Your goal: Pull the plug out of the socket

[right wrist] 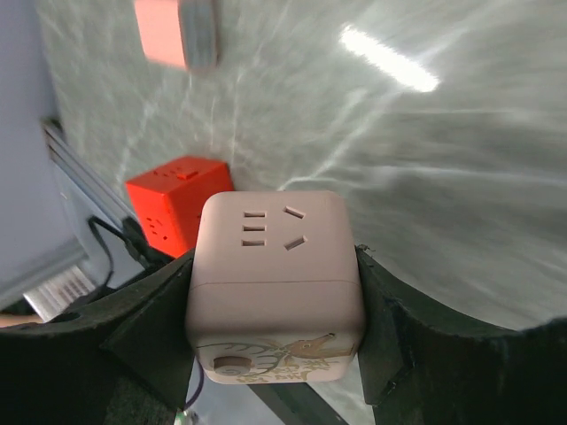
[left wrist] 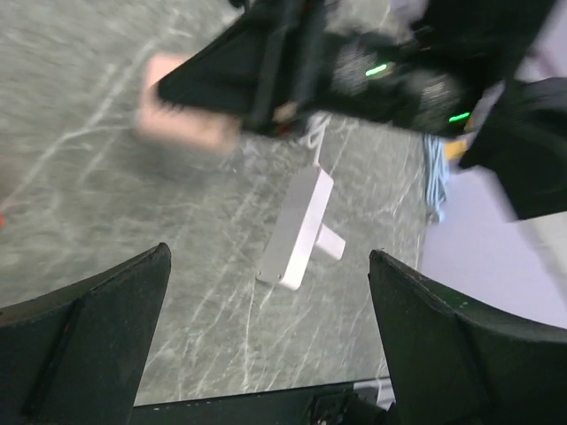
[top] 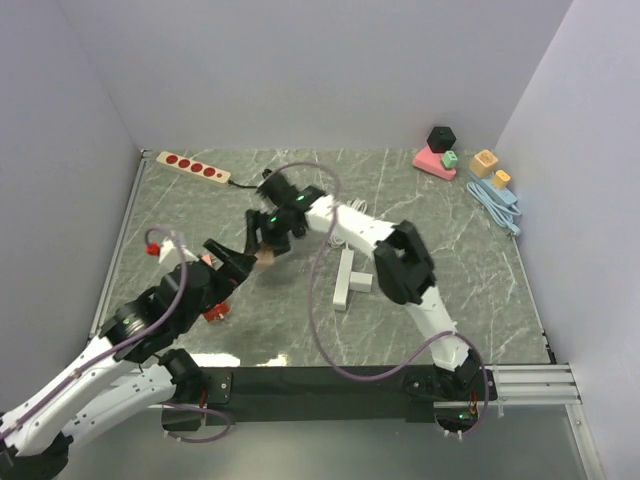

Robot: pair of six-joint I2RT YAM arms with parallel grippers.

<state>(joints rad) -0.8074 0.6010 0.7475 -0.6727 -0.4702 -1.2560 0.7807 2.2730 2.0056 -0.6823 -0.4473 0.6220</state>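
Observation:
A white power strip (top: 344,278) lies mid-table with a white plug (top: 362,283) in its side. Both show in the left wrist view, strip (left wrist: 297,228) and plug (left wrist: 332,241). My right gripper (top: 268,240) is shut on a pink cube socket (top: 265,258), held above the table left of the strip. In the right wrist view the cube (right wrist: 275,292) fills the space between the fingers of that gripper (right wrist: 275,274). My left gripper (top: 238,264) is open and empty just left of the cube. In its own view the left gripper (left wrist: 270,257) faces the blurred cube (left wrist: 182,119).
A red cube socket (top: 215,312) sits by the left arm and shows in the right wrist view (right wrist: 177,204). A white power strip (top: 193,166) with red sockets lies at the back left. Coloured blocks (top: 440,155) and a blue cable (top: 497,205) are at the back right.

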